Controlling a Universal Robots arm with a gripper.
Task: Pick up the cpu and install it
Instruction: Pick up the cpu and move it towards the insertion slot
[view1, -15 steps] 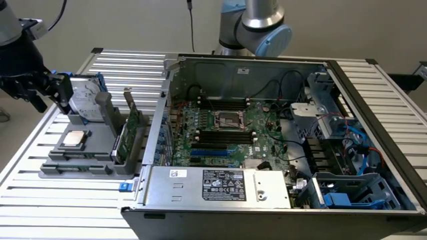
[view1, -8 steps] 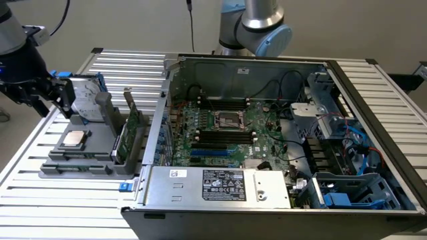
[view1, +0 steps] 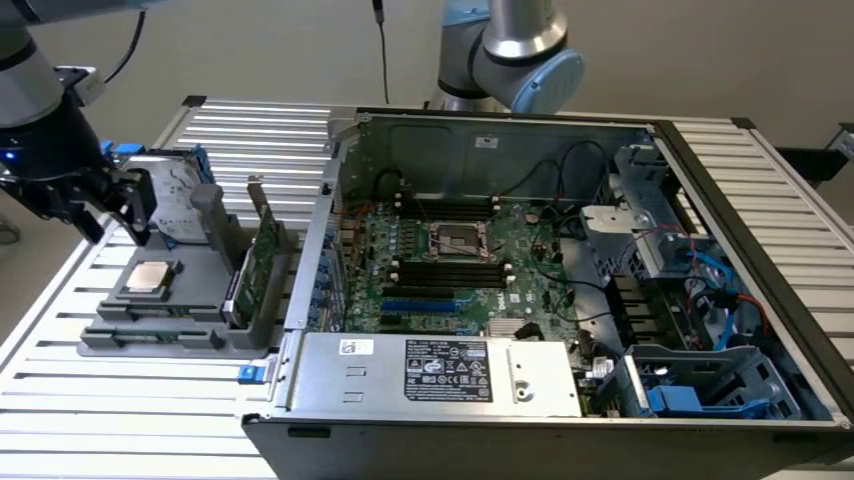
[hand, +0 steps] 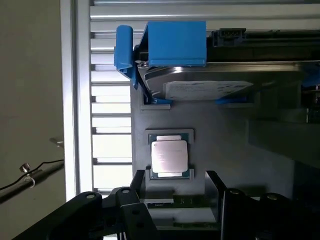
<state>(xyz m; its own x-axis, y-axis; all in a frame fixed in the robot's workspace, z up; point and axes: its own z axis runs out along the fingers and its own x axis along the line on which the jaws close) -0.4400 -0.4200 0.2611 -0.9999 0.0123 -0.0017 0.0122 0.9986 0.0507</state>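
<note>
The cpu (view1: 150, 278) (hand: 169, 156), a small square chip with a silvery top and green rim, lies flat in a recess of the grey holder (view1: 187, 300) on the slatted table at the exterior view's left. My black gripper (view1: 116, 225) (hand: 175, 187) hangs above the holder, a little behind the cpu and in front of the hard drive. It is open: its two fingers (hand: 139, 182) stand apart with nothing between them. The cpu socket (view1: 463, 240) sits in the middle of the motherboard inside the open computer case.
A silver hard drive (view1: 174, 200) (hand: 200, 85) with a blue bracket (hand: 175, 42) stands upright behind the cpu. A thin green card (view1: 260, 262) stands on edge in the holder beside the case wall (view1: 320, 230). A power supply (view1: 434, 370) and cables line the case.
</note>
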